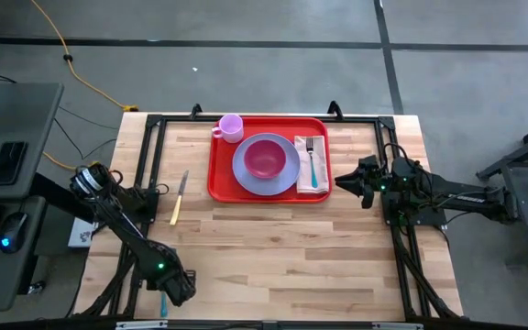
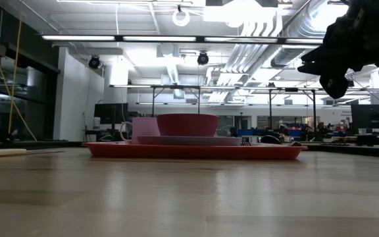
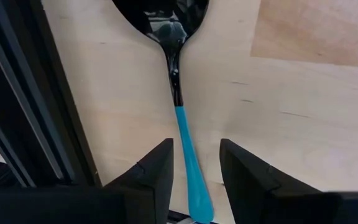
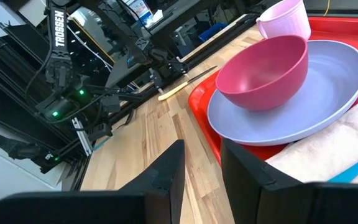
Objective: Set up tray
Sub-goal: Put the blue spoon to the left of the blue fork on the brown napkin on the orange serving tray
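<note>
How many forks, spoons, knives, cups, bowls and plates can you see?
Forks: 1, fork
Spoons: 1, spoon
Knives: 1, knife
Cups: 1, cup
Bowls: 1, bowl
Plates: 1, plate
Total: 6

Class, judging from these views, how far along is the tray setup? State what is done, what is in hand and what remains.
Done: the red tray holds the lavender plate with a pink bowl, a pink cup, and a fork on the napkin. In hand: the left gripper has open jaws straddling the blue-handled spoon at the table's near left edge. Left: spoon and knife are off the tray. The right gripper waits beside it.
</note>
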`<action>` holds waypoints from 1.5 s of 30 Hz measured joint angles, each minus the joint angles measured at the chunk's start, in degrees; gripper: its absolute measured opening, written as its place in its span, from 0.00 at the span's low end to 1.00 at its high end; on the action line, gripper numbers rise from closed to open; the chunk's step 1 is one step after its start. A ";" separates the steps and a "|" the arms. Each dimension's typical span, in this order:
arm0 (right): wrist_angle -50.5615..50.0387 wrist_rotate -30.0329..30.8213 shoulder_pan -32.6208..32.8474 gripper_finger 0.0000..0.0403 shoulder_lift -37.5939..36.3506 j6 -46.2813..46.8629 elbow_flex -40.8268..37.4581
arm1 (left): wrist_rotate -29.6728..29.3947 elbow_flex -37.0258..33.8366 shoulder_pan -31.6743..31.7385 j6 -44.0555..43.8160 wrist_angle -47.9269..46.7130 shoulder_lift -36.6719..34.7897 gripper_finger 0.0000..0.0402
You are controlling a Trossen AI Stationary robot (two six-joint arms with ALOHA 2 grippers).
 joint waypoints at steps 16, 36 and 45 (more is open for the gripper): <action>-0.28 -0.07 -0.02 0.21 0.02 0.02 0.00 | -0.97 -4.44 -1.11 0.41 4.64 -0.37 0.39; -0.28 -0.09 -0.02 0.21 0.02 -0.44 0.00 | -2.69 -5.31 -0.92 0.24 6.21 -0.17 0.03; -0.27 -0.11 -0.02 0.21 0.01 -0.44 0.00 | -3.23 -5.35 1.92 0.91 6.72 -0.09 0.02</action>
